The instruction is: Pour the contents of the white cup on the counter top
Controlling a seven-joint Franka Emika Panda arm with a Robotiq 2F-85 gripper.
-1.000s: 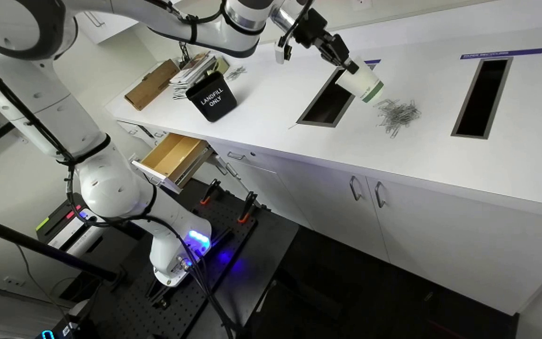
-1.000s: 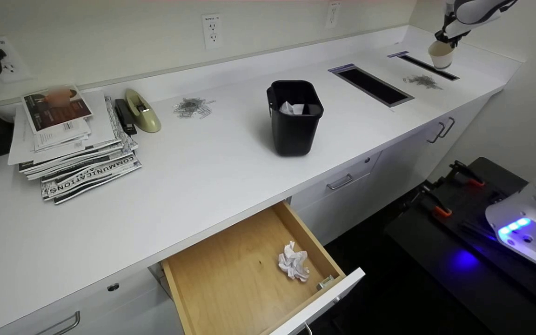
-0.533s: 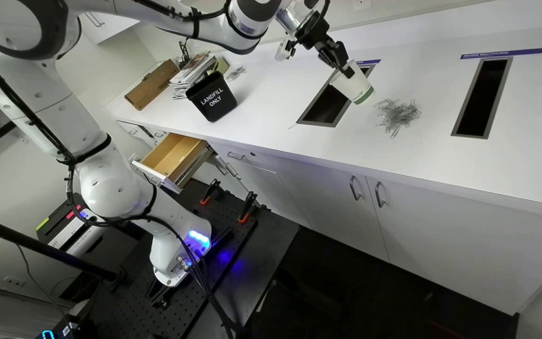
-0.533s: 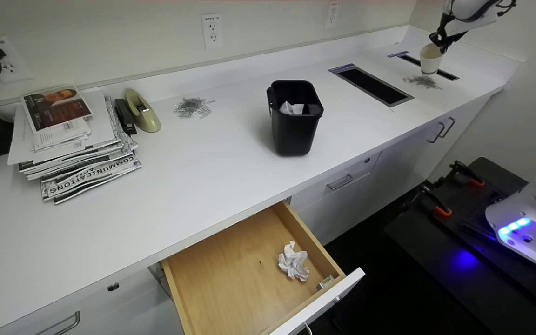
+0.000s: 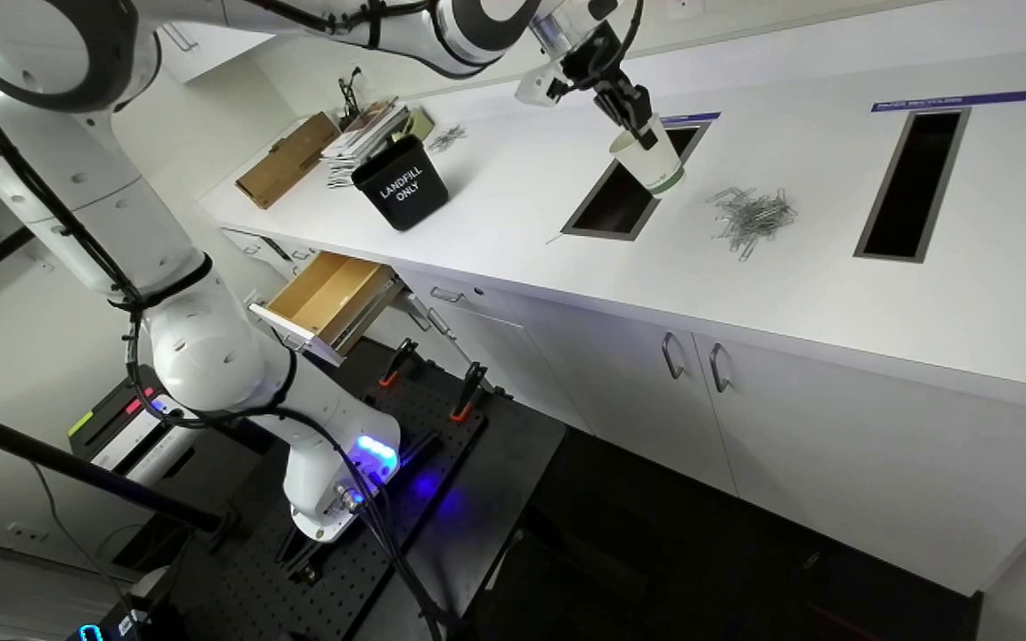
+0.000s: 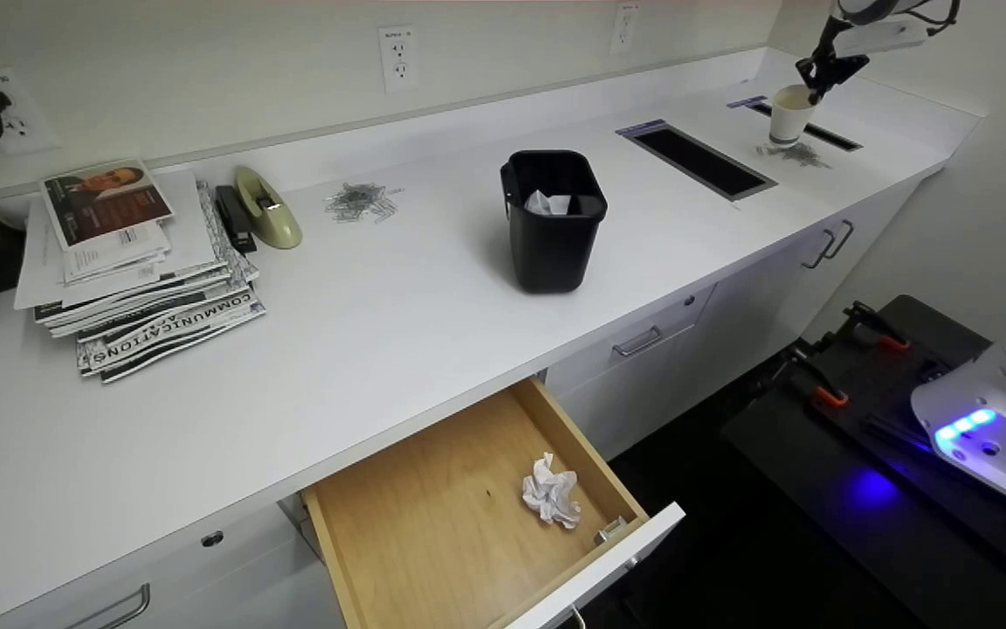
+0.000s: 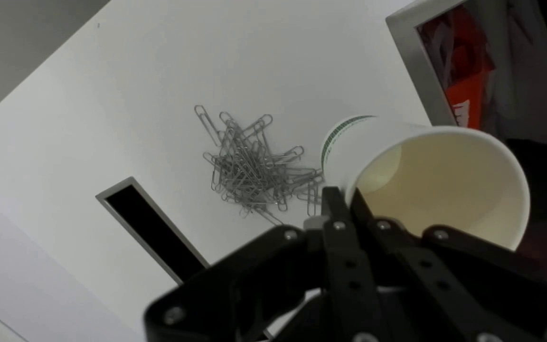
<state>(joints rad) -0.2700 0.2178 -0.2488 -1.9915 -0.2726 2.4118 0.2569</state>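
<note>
Paper cup [image 7: 437, 185] aloft over countertop [image 5: 994, 312], mouth up, sl. tilted, L of paper-clip heap [image 5: 753, 218] in an exterior view. Gripper [image 7: 346, 197] clamped on cup wall at rim. Visible inside bare → pour prob. done. Est. handling: v. light, thin, dents easily, low slip risk; pinch rim gently, set down base first.

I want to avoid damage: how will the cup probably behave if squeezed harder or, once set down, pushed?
The cup is probably light: what shows of its inside looks empty. Its thin wall, pinched by the gripper, would likely bend under more force. Once standing, it may tip easily, as it narrows toward the base.
</note>
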